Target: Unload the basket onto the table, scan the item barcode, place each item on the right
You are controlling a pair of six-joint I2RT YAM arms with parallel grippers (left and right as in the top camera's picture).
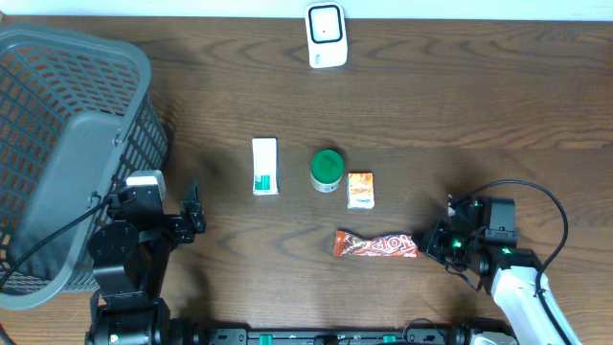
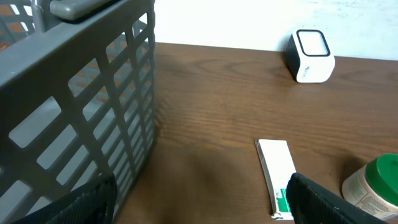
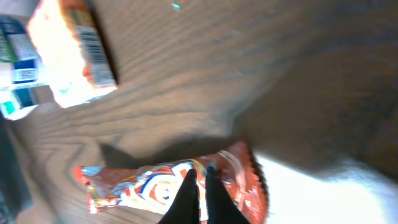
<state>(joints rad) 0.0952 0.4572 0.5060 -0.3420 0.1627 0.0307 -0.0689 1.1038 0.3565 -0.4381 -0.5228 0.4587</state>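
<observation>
Pinched-shut black jaws of the right gripper hold nothing, just above one end of the orange-red foil candy bar, lying near the desk's front edge. A thin hold could slip, or let it swing barcode-away from the white box-shaped scanner at the back edge. Left gripper hangs open.

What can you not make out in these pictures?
- Candy bar barcode: no view shows it, and the right wrist view is blurred.
- Jar label: left wrist view, cut off by the frame edge.
</observation>
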